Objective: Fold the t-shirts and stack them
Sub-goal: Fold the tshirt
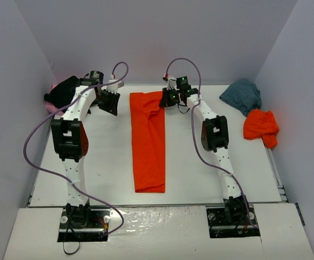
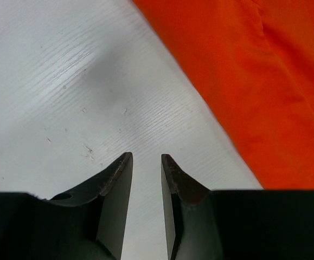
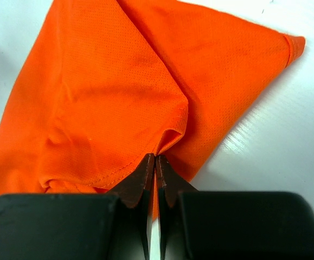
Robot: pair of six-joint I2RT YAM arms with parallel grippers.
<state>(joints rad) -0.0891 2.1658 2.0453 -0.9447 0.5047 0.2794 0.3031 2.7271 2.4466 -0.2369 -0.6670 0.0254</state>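
Observation:
An orange-red t-shirt point(image 1: 148, 142) lies folded into a long narrow strip down the middle of the table. My right gripper point(image 1: 167, 98) is shut on its far right corner, and the cloth point(image 3: 119, 97) bunches at the fingertips. My left gripper point(image 1: 109, 103) is open and empty just left of the strip's far end, over bare table; the shirt's edge point(image 2: 254, 81) shows to its right. A second orange-red t-shirt point(image 1: 261, 127) and a teal-grey one point(image 1: 242, 95) lie crumpled at the far right. A black t-shirt point(image 1: 64, 91) lies over a pink one point(image 1: 51, 106) at the far left.
The white table point(image 1: 108, 162) is walled by pale panels at the back and both sides. Purple cables point(image 1: 37, 135) loop off both arms. The arm bases stand at the near edge.

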